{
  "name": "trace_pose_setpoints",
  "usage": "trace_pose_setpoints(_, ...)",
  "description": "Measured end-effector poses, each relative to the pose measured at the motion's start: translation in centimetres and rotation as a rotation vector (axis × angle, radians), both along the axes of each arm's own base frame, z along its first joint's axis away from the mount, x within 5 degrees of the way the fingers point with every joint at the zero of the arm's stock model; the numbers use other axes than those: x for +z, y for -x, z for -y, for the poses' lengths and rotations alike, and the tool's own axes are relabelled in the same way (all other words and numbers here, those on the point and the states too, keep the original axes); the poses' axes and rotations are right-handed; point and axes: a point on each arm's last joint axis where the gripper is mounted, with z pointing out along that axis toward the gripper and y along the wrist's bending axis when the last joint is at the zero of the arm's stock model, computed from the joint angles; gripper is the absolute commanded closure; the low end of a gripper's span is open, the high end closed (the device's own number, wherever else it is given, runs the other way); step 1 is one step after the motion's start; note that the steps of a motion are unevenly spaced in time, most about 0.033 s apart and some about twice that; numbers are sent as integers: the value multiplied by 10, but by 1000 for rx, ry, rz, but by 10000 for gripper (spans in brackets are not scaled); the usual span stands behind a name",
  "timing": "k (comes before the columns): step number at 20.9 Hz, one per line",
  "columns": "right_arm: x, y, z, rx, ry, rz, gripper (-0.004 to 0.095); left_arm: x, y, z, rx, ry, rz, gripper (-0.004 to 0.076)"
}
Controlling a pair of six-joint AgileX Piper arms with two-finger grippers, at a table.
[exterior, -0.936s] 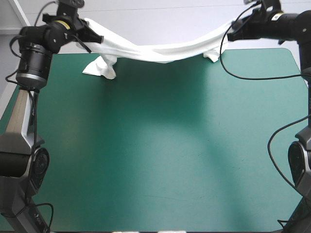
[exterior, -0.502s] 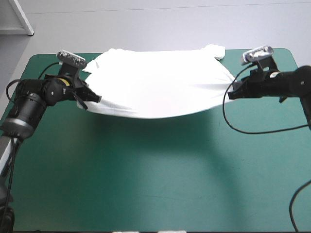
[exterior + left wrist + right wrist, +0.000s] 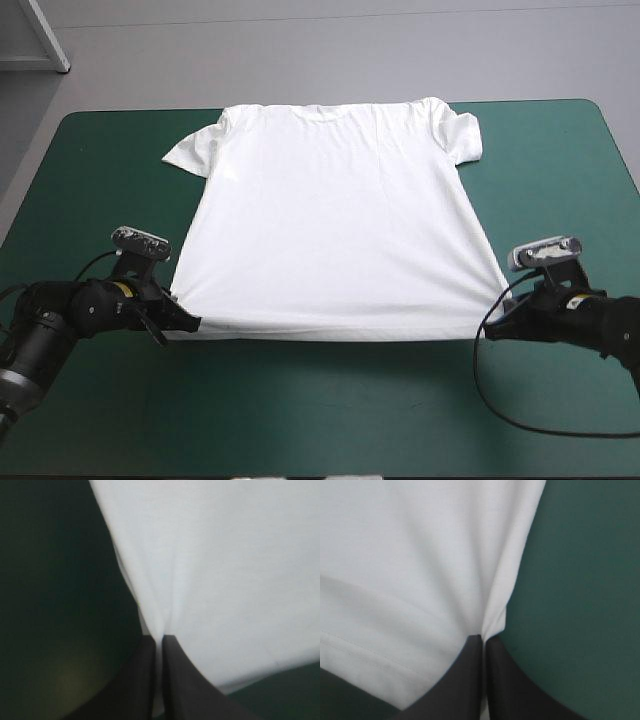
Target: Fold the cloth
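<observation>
Where the teal-green table (image 3: 320, 425) fills the high view, the white T-shirt (image 3: 335, 220) is being laid down over the centre and upper half of the frame, its collar (image 3: 330, 110) toward the top edge and its hem (image 3: 335, 335) running across the lower middle. The left gripper (image 3: 188, 322), at lower left, and the right gripper (image 3: 495, 330), at lower right, each hold one hem corner; both wrist views show the black fingers pinched all but together on the fabric, which puckers at each pinch. Judged step: the laying-out is still under way and the hem is yet to be lowered and let go. To do it well, both corners should probably come down together, level and at equal pace, away from the collar with the hem taut, so no pucker is laid in.
</observation>
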Motion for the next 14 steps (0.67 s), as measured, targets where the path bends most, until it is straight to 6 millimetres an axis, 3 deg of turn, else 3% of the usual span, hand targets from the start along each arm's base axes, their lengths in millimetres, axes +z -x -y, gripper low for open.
trace_pose_setpoints(7, -29, 54, 0, -53, -6, -103, 921, -13, 32, -4, 32, 0, -188, 705)
trace_pose_setpoints(12, -30, 64, 1, -69, -5, -125, 920, -34, 42, -1, 27, 31, -279, 702)
trace_pose_setpoints(14, -31, 64, 1, -72, -4, -134, 841, -44, 41, 1, 11, 43, -300, 653)
